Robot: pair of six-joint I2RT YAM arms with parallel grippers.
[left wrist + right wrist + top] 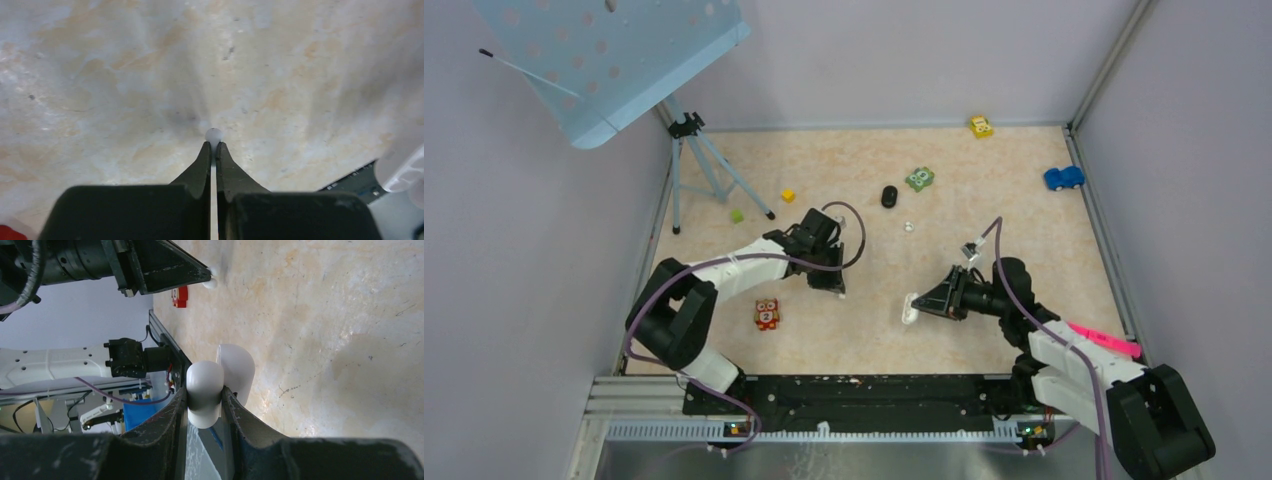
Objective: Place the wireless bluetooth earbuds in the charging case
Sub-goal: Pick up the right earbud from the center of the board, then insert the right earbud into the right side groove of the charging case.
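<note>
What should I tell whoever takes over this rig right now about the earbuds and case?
The left gripper is shut, pinching a white earbud at its very tips.
The right gripper is shut on the charging case, which looks open.
A second earbud, also white, lies loose on the table farther back.
Done: one bud and the case are gripped.
Left: seat the held bud in the case, then fetch the loose one.

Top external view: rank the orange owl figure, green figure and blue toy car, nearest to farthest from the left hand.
1. orange owl figure: just left of the left hand, toward the near edge.
2. green figure: farther back, right of the hand.
3. blue toy car: far right, by the side wall.
</note>
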